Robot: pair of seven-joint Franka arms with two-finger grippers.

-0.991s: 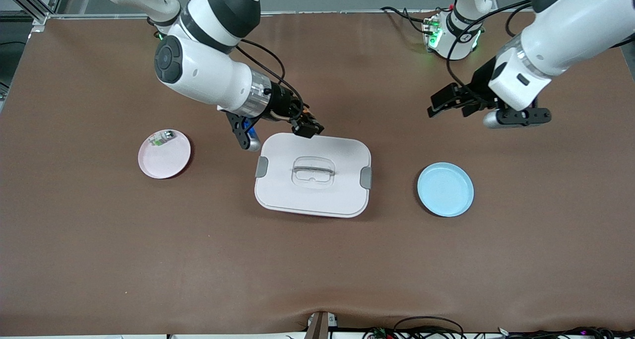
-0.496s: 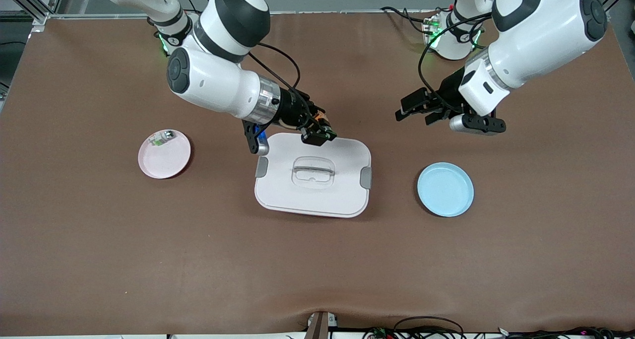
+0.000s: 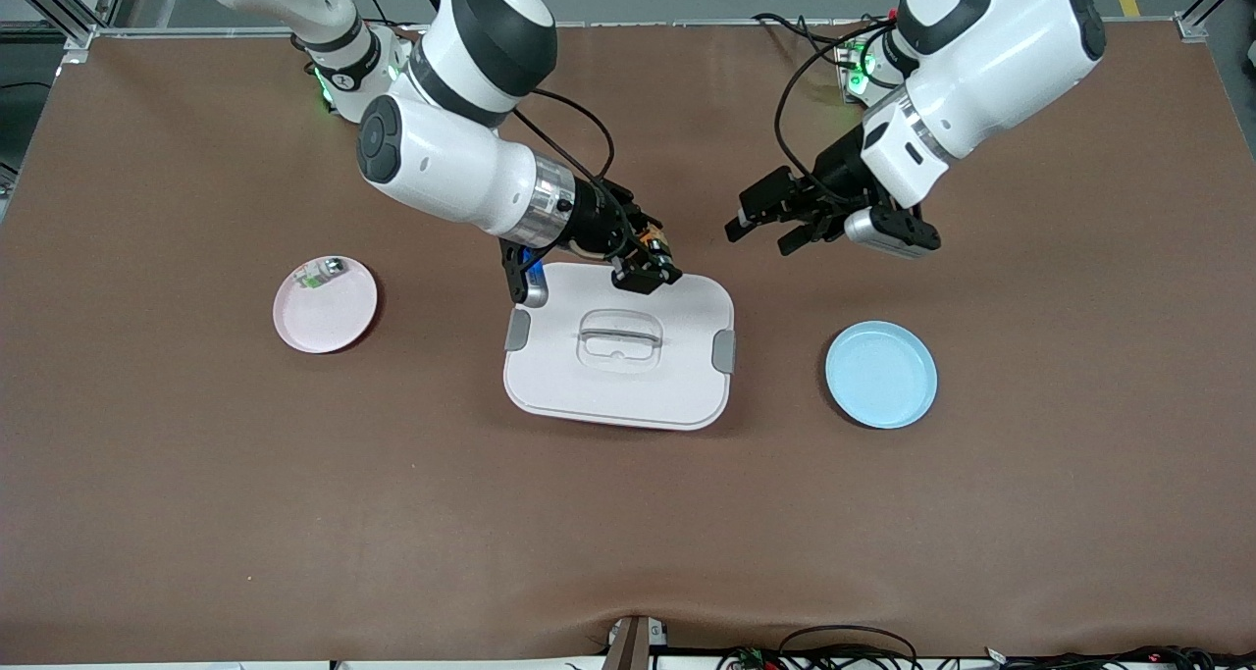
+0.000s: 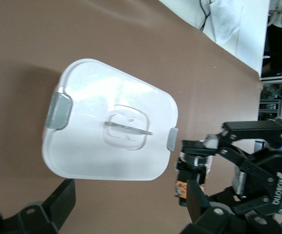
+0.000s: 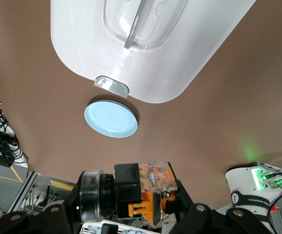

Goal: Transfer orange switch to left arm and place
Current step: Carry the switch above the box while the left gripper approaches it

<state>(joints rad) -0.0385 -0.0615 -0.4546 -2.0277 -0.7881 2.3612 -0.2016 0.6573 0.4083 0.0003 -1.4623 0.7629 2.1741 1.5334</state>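
Observation:
My right gripper (image 3: 650, 266) is shut on the orange switch (image 3: 654, 247), a small black body with an orange and clear end (image 5: 153, 187). It hangs over the white box (image 3: 618, 381) at the edge farthest from the front camera. My left gripper (image 3: 758, 227) is open and holds nothing. It hovers over bare table just off the box's corner, toward the left arm's end, pointing at the switch. The left wrist view shows the box (image 4: 92, 146), with the switch (image 4: 182, 187) in the right gripper (image 4: 199, 163) beside it.
A blue plate (image 3: 881, 374) lies toward the left arm's end of the table. A pink plate (image 3: 329, 317) toward the right arm's end carries a small green-and-clear part (image 3: 319, 274). The box has grey side latches (image 3: 724, 350) and a clear lid handle (image 3: 618, 337).
Both arms have closed in on each other. The right gripper carried the switch along the box's far edge toward the left arm, and the open left gripper swung in toward the box.

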